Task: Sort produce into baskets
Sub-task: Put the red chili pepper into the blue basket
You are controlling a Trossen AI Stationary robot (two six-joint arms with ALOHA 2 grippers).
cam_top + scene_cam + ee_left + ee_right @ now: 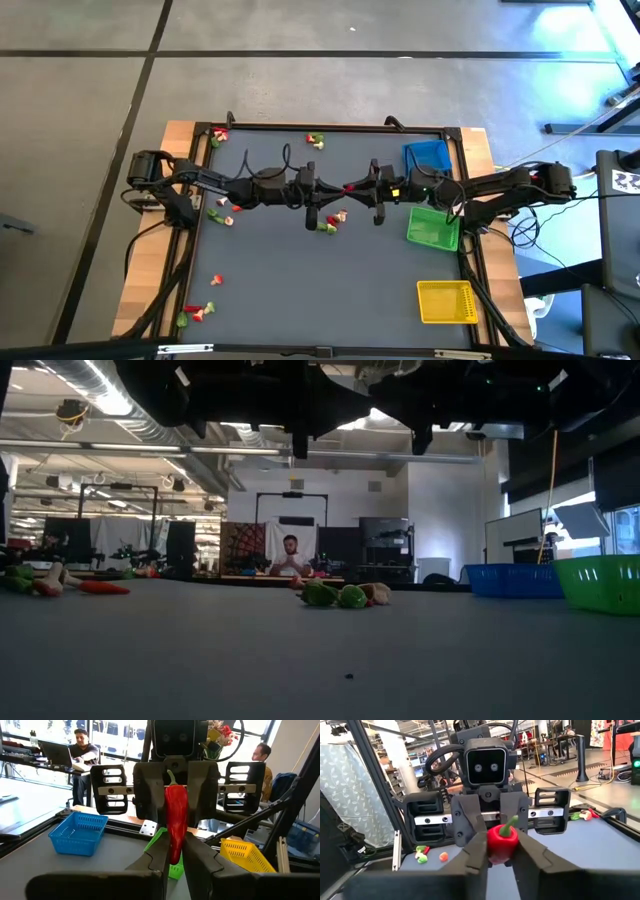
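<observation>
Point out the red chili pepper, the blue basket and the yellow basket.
red chili pepper (175, 822): left wrist view, middle of its red body, between both grippers' fingers.
blue basket (428, 157): high view, its floor.
yellow basket (447, 301): high view, its mesh floor.

From above I can't make out the red pepper (349, 187) between the two grippers; it's a speck. The green basket (172, 869) sits mostly hidden behind my left gripper's fingers (155, 862). At table height, arms are cut off at the top edge, and the green basket's (603, 582) right side is cropped.
</observation>
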